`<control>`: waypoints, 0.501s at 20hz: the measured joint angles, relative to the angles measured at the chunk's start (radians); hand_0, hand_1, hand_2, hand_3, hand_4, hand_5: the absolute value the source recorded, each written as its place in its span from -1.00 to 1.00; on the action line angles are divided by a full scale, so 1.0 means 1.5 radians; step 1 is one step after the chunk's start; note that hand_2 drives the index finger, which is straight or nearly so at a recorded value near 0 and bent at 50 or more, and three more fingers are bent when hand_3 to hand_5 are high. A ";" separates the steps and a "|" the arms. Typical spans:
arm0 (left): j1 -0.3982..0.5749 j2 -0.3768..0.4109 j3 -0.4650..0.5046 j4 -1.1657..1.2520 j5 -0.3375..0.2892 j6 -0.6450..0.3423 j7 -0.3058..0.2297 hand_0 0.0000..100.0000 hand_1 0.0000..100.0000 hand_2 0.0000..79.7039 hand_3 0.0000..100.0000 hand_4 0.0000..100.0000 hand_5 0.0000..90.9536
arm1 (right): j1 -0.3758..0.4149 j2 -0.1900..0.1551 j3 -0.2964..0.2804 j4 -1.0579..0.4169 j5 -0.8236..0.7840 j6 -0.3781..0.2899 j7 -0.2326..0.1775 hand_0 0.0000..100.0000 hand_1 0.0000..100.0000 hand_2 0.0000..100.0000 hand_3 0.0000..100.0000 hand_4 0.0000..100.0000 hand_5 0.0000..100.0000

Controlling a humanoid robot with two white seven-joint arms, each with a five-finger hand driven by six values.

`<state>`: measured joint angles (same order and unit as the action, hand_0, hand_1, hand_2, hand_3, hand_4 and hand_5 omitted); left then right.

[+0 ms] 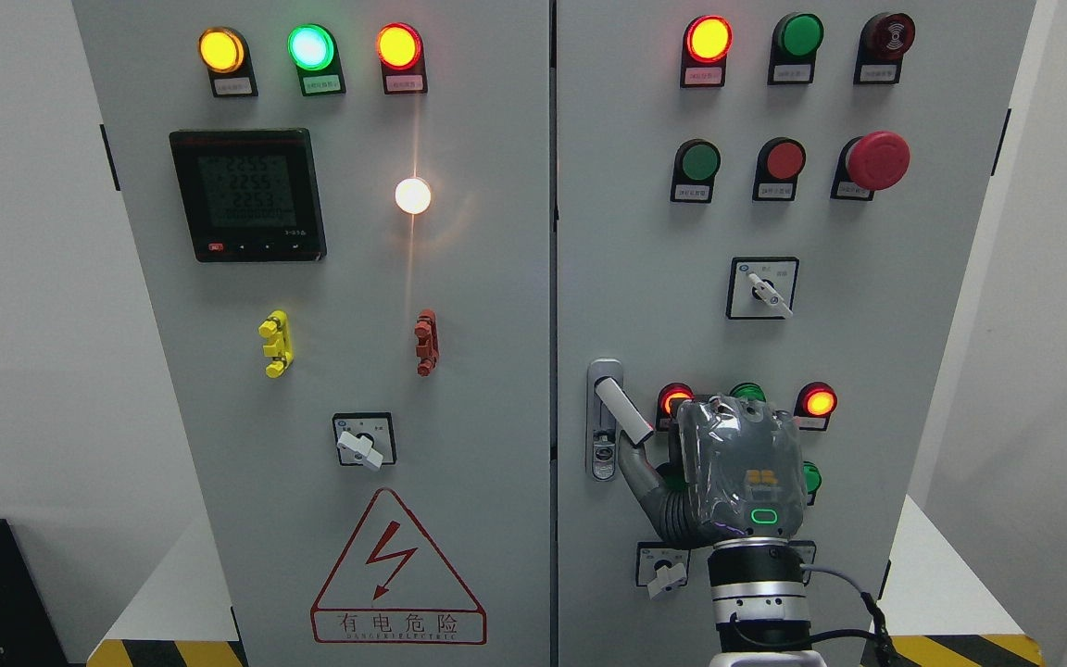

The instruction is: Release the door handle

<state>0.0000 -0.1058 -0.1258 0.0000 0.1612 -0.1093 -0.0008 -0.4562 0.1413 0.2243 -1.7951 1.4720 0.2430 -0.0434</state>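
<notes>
In the head view, the right hand [723, 477], grey and glossy under a clear cover, is raised against the right door [645, 232] of a pale grey metal cabinet. Its thumb [637, 466] reaches up to the lower end of the door handle [623, 410], a white bar swung out at a slant from its silver latch plate [603, 445]; the other fingers are hidden behind the palm, so whether it grips cannot be told. Round red lamps [818, 401] glow just beyond the knuckles.
</notes>
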 measured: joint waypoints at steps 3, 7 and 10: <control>0.000 0.000 0.000 0.000 0.000 0.000 0.000 -0.76 0.11 -1.00 -1.00 -1.00 -1.00 | 0.000 0.000 -0.001 -0.001 -0.001 0.000 0.000 0.00 -0.13 0.82 1.00 1.00 1.00; 0.000 0.000 0.000 0.000 0.000 0.000 0.000 -0.76 0.11 -1.00 -1.00 -1.00 -1.00 | -0.001 0.000 -0.002 -0.001 -0.001 -0.001 0.000 0.01 -0.13 0.82 1.00 1.00 1.00; 0.000 0.000 0.000 0.000 0.000 0.000 0.000 -0.76 0.11 -1.00 -1.00 -1.00 -1.00 | -0.001 0.000 -0.003 -0.002 -0.001 -0.001 0.000 0.01 -0.14 0.81 1.00 1.00 1.00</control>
<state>0.0000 -0.1058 -0.1258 0.0000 0.1612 -0.1093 -0.0008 -0.4579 0.1412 0.2196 -1.7978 1.4698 0.2413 -0.0430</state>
